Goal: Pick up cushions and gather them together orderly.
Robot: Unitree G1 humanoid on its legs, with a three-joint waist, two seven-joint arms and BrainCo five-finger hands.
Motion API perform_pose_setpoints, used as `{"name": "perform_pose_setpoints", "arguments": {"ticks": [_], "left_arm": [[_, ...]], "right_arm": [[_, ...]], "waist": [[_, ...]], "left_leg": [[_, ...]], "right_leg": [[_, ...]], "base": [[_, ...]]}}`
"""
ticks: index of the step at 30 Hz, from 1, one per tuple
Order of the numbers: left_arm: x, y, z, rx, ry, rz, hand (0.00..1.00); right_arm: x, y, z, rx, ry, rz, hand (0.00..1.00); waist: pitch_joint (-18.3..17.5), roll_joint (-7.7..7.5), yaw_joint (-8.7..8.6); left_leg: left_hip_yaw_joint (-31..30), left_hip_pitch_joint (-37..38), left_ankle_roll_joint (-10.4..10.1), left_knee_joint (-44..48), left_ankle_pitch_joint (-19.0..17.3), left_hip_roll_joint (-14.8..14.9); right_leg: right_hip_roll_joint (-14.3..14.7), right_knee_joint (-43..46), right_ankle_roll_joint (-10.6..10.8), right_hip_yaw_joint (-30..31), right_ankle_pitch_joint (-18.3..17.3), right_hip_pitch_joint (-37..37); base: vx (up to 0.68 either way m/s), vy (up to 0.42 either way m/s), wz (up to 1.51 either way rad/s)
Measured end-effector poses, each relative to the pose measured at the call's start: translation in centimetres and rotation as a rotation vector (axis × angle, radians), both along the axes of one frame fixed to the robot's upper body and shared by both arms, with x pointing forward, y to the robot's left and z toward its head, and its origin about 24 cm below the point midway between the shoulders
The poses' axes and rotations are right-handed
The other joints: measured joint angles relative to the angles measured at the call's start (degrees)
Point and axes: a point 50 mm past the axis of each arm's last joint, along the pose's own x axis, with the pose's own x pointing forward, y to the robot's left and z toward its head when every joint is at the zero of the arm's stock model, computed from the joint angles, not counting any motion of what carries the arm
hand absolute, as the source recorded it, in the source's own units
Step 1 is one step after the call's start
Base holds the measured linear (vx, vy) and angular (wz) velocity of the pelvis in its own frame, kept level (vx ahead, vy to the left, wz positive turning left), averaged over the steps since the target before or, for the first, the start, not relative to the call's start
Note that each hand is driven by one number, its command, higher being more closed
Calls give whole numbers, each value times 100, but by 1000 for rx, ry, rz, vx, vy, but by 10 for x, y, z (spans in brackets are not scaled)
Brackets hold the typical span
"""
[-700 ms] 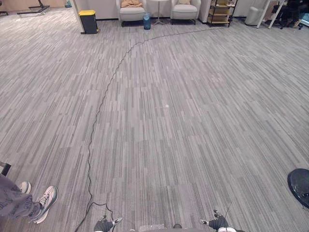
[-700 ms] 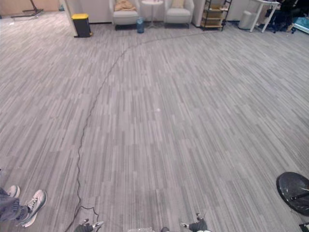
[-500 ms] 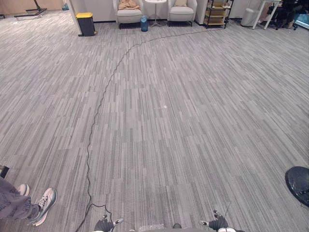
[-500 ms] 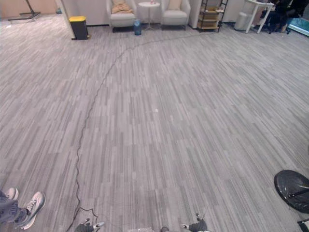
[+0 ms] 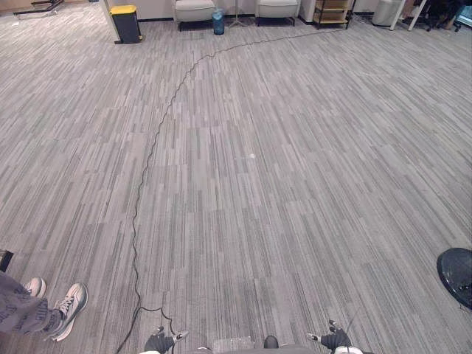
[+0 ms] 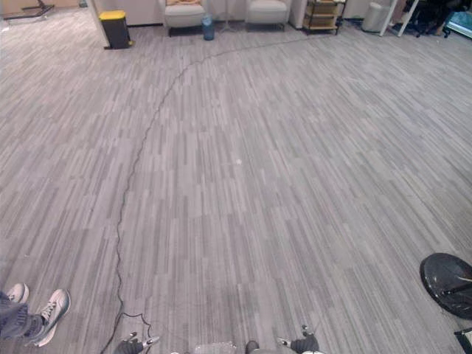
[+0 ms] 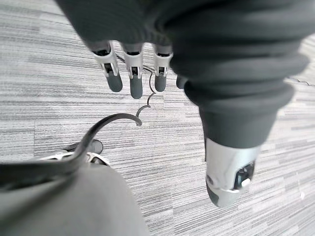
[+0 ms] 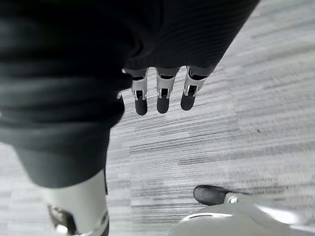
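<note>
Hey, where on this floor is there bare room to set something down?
The broad middle of the carpet is bare inside the curve of the dark cable, which runs between the armchairs and yellow-lidded bin at the far wall and the near edge. Crowded: a person's shoes near left, a black round base near right, and that far-wall row.

Head stereo pair, both down on carpet (image 5: 295, 206), wrist cams close-up

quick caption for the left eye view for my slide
Grey carpet floor stretching to a yellow-lidded bin and armchairs, a person's sneaker at lower left.
</note>
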Motion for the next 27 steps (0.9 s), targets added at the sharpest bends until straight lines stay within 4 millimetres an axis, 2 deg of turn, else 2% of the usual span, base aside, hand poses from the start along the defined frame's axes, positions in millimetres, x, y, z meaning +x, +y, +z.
{"name": "perform_pose_setpoints", "arguments": {"ticks": [17,23,26,27], "left_arm": [[-6,0,-2,-26,9,71,0],[-9,1,-2,-35,12,114,0],[-8,3,-2,-36,1,138,0],[-8,4,-1,-37,-3,143,0]], "right_arm": [[-17,1,-5,97,-2,-264,0],[-19,0,-5,99,0,-274,0],[-18,1,-5,101,-2,-278,0],[-18,0,-5,102,-7,-282,0]], "waist": [[-54,2,3],[-63,-17,3],[-38,-57,0],[-10,-41,4]], "left_leg": [[-248,-123,27,-94,15,-93],[-287,-124,65,-86,43,-103],[-288,-429,51,486,-216,40],[-282,-669,27,998,-454,184]], "right_leg": [[-64,-1,45,-268,-47,-59],[-80,-2,40,-292,-43,-36],[-82,136,14,-290,-163,-136],[-64,301,-34,-286,-296,-224]], "base": [[18,-5,7],[-34,-11,3],[-47,-33,1],[0,0,0]]}}
